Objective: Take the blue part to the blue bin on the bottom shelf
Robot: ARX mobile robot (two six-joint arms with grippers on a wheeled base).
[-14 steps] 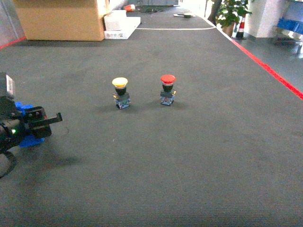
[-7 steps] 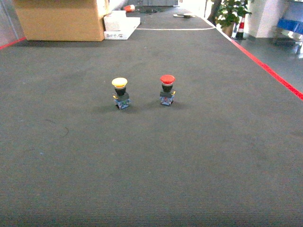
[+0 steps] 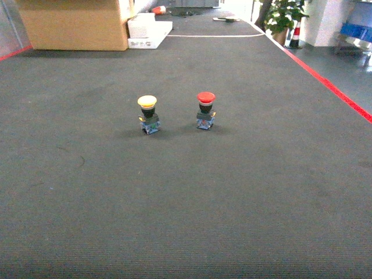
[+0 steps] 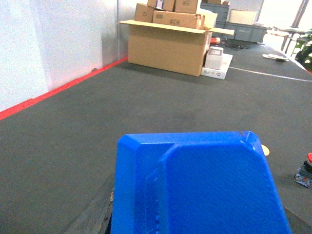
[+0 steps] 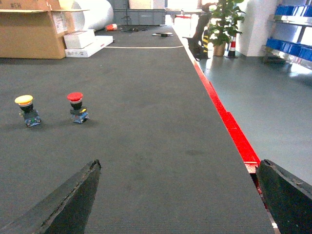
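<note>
left arm: out of the head view | left gripper (image 4: 200, 214): fingers partly visible in its wrist view (a blue object fills the near frame), closed on the object | right gripper (image 5: 180, 195): fingers (image 5: 68, 200) spread wide apart, nothing between them, near the surface's right edge

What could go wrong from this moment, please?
The blue part fills the left wrist view, so the grip on it cannot be fully checked; if it is loose, the part might drop on the way. The yellow button and the red button stand upright on the carpet ahead; driving forward could knock them over.
</note>
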